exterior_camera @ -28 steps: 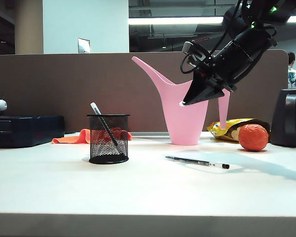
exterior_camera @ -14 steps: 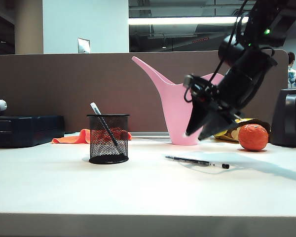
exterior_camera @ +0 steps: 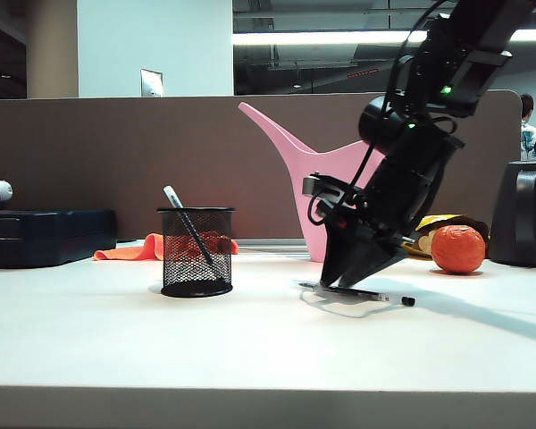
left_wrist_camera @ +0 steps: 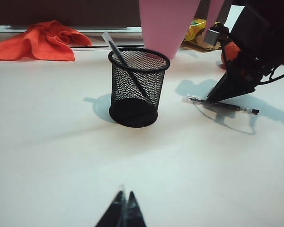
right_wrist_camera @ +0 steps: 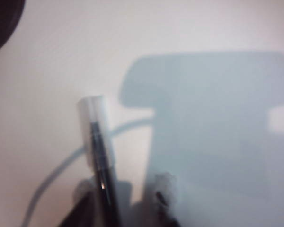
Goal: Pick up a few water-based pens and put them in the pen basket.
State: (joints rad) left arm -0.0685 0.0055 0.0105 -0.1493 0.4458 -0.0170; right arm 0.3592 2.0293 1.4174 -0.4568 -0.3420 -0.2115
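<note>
Between the parted jaws of the right gripper (exterior_camera: pixel 339 284), lowered to the table (exterior_camera: pixel 250 349) to straddle it, lies 1 pen (exterior_camera: pixel 357 293), while another leans in the pen basket (exterior_camera: pixel 196 251) to its side, the left gripper (left_wrist_camera: pixel 124 210) pinched together and idle

No readable text, labels or numbers anywhere.

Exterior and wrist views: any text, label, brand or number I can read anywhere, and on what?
No readable text in any view.
Yellow snack bag behind the orange ball: print too small and blurred.
Pen on the table under the right gripper: no legible marking, even close up in the right wrist view.
Pen basket, pink watering can: no labels.
Left gripper: nothing printed.
</note>
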